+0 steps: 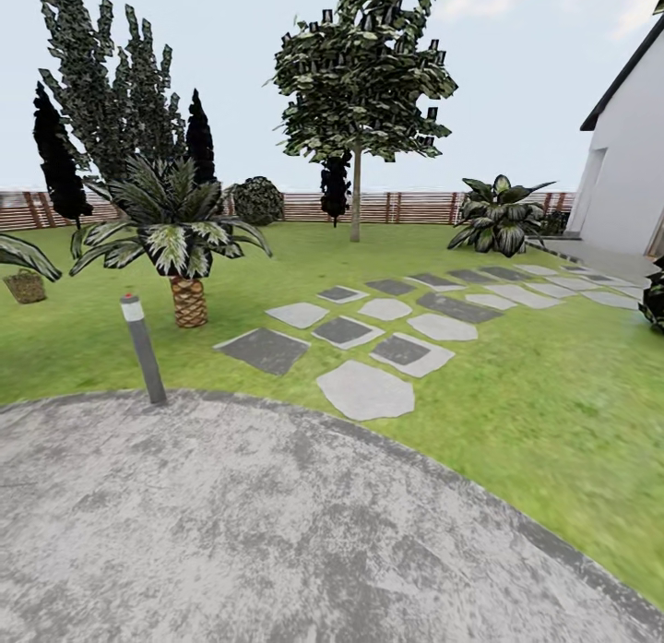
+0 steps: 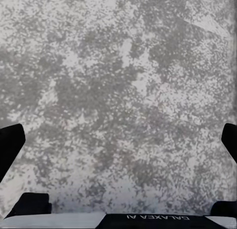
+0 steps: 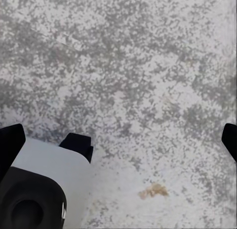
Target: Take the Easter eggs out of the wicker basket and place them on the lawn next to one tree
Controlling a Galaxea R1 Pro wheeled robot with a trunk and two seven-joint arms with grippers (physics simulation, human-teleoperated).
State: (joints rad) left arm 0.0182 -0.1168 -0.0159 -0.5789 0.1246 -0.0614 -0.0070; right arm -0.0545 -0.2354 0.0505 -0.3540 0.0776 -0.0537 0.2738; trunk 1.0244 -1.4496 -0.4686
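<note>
The left end effector [image 2: 118, 140] hangs over mottled grey patio [image 2: 123, 81], its black fingers [image 2: 10, 145] spread wide with nothing between them. The right end effector [image 3: 118, 137] is likewise spread and bare above the same stone, near a small brown stain [image 3: 154, 190]. From the head view, the patio gives way to the lawn [image 1: 516, 385], crossed by stepping slabs [image 1: 365, 388]. The wicker basket [image 1: 25, 286] sits far left on the grass beyond a short palm [image 1: 184, 246]; the tree [image 1: 356, 196] stands by the fence [image 1: 415, 207]; eggs too small to tell
</note>
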